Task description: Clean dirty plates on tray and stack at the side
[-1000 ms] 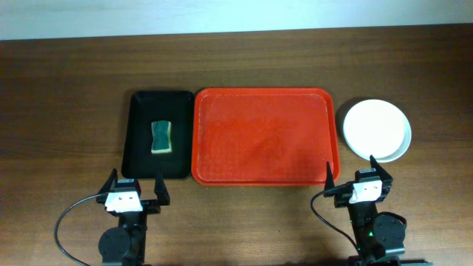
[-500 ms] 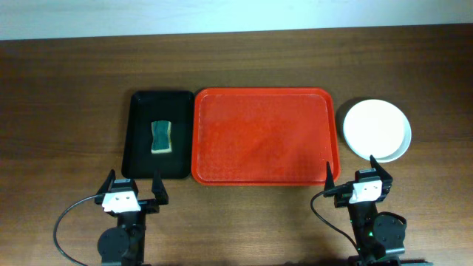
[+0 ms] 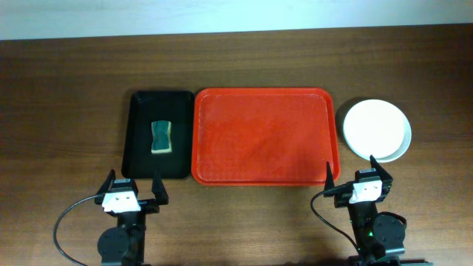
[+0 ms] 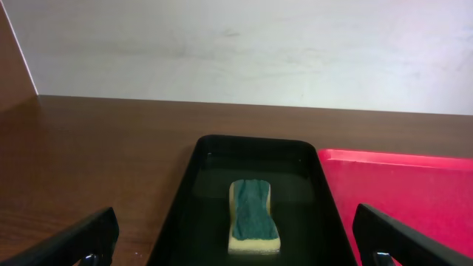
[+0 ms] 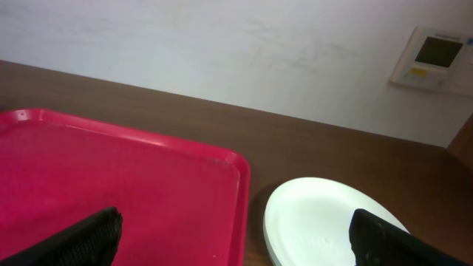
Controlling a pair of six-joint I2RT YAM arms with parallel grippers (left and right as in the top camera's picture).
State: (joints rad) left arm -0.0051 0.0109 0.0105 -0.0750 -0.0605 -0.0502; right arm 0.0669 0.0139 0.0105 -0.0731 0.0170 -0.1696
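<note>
Overhead: red tray [image 3: 262, 137] lies at mid-bench, long side left to right. Stack of plates [image 3: 376, 130] sits on the bench [image 3: 66, 111] just beside the tray's right edge, apart from it. A white plate is on top, and the pale rim of at least one more shows beneath at the near right. The count of plates cannot be told.

Black tray [image 3: 140, 140] lies against the red tray's left edge. A sponge [image 3: 162, 137], green face up over a yellow layer, lies lengthwise near its middle.

Left tool [image 3: 134, 179]: released, jaws spread wide, nothing between them. It hovers at the near edge of the black tray, facing the sponge. In the left wrist view its fingers [image 4: 81, 240] frame the sponge well apart from it.

Right tool [image 3: 352, 170]: released, jaws wide, nothing held. It sits near the red tray's near right corner. In the right wrist view one finger is over the tray and the other over the plates, touching neither as far as can be told.
</note>
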